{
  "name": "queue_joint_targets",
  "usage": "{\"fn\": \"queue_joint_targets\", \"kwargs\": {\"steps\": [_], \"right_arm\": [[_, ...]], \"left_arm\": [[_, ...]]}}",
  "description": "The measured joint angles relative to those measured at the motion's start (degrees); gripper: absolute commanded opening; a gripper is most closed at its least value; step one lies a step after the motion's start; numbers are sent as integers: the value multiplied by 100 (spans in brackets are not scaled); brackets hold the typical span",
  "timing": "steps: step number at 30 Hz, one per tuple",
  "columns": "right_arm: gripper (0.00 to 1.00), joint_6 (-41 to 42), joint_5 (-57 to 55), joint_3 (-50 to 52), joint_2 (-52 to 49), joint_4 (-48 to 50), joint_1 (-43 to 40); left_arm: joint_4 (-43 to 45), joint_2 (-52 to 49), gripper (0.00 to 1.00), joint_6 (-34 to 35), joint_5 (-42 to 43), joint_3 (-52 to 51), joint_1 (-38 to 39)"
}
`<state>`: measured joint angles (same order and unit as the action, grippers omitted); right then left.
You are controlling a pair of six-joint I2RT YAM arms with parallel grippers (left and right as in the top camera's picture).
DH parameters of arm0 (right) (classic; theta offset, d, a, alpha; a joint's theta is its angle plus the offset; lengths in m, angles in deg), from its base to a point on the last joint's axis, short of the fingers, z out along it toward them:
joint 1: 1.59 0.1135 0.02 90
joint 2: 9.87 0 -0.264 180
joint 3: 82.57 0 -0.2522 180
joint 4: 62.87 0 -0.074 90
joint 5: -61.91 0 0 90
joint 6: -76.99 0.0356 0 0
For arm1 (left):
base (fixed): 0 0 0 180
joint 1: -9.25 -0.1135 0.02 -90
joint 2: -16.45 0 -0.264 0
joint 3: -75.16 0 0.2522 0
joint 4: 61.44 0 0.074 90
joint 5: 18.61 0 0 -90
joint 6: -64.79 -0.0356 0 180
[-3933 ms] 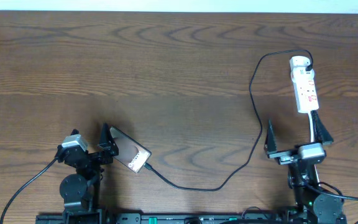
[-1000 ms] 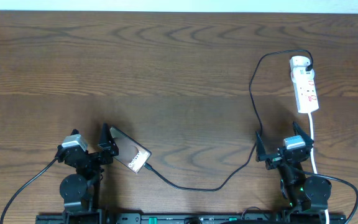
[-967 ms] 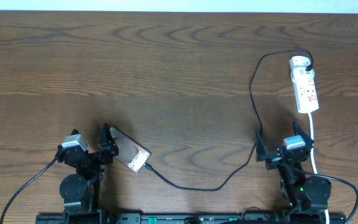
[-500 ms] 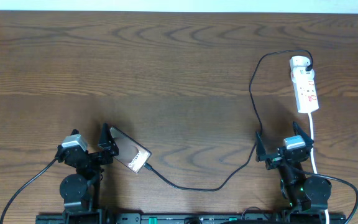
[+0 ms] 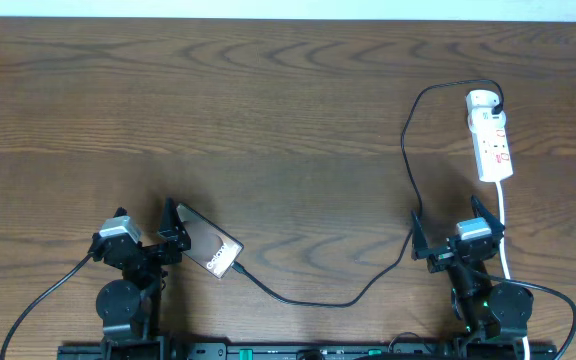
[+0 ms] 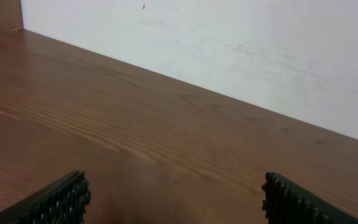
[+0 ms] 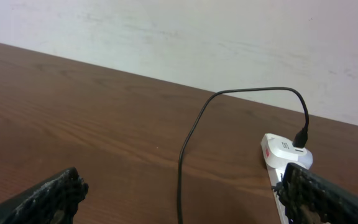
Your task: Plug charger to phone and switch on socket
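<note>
Charger [image 5: 404, 190] joins phone [image 5: 209, 247] and power strip [image 5: 491, 135].
Both grippers (left [image 5: 147, 232], right [image 5: 452, 228]) sit wide open, empty, apparently parked clear because plugging seems done.

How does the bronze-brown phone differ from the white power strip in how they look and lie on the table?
The flat bronze-brown phone is a short, wide rectangle; the narrow white power strip is long, slim and marked with red. The phone lies at an angle near the front edge by the left gripper; the strip lies almost straight, far back on the right. Both lie on the wooden table and meet the thin black cable.
</note>
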<state>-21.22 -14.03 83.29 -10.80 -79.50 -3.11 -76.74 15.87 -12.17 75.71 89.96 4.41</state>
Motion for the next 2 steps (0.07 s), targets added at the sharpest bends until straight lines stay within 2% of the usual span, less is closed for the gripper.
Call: {"fn": "queue_joint_targets", "kwargs": {"steps": [2], "right_arm": [[99,0,0,0,0,2,0]], "left_arm": [[0,0,88,0,0,0,0]]}}
